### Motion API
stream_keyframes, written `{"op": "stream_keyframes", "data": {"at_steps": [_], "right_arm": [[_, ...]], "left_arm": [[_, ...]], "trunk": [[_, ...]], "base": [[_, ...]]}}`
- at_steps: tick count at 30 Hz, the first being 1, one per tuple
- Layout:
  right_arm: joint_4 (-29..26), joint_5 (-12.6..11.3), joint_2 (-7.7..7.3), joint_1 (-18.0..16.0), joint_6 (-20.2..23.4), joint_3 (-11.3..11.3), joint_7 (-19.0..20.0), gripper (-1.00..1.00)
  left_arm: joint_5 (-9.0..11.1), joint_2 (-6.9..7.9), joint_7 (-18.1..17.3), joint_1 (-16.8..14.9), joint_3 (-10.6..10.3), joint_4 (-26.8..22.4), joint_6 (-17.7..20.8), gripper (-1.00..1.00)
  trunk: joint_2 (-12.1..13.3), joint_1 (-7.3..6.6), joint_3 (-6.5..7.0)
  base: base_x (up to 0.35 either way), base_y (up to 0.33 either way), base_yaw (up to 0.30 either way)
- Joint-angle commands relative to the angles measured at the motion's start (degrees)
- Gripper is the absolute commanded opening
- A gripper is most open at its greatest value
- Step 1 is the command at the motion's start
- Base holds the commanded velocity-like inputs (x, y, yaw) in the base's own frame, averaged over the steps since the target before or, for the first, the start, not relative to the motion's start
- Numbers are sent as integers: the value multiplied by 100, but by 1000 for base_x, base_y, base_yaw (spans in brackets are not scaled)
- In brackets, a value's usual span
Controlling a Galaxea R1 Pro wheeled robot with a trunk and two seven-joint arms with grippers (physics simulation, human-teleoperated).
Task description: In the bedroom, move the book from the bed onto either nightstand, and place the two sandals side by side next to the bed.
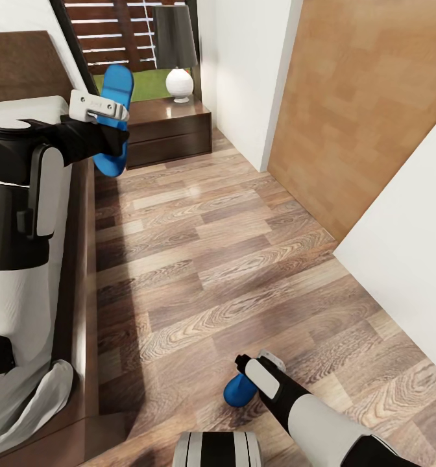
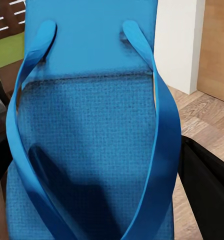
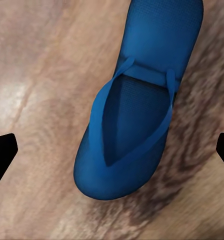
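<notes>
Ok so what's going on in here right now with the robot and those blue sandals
The robot stands on the wood floor beside the bed. Its left pincer holds one blue sandal up in the air, near the nightstand with the lamp. The other sandal lies flat on the floor, and the right pincer hovers open just above it, fingers apart on either side. The pair isn't side by side yet.

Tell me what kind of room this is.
Most likely a bedroom: a bed with a dark wooden frame runs along the left, a dark two-drawer nightstand stands past it, and a table lamp with a dark shade sits on top. Wood-plank floor, white walls.
</notes>
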Motion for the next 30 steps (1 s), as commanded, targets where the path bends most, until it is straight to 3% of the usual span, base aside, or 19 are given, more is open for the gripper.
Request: {"op": "stream_keyframes", "data": {"at_steps": [1, 8, 22, 30], "right_arm": [[-10, -3, -4, -4, 34, 25, -37, 100], [-42, 3, -4, -8, 32, -16, -37, 100], [-131, 3, 2, -11, 36, -19, -37, 100], [-302, 3, 12, -12, 36, -20, -37, 100]], "left_arm": [[42, 5, 23, -5, -5, -4, 27, -100], [42, 4, 23, -4, -2, -4, 27, -100], [38, 9, 23, -4, -1, -4, 27, -100], [42, 10, 23, -4, -4, -4, 27, -100]], "trunk": [[-2, -1, -4], [-7, 9, -93], [-7, 9, -93], [-15, 25, -226]], "base": [[0, 0, 0], [0, 0, 0], [0, 0, 0], [0, 0, 0]]}}
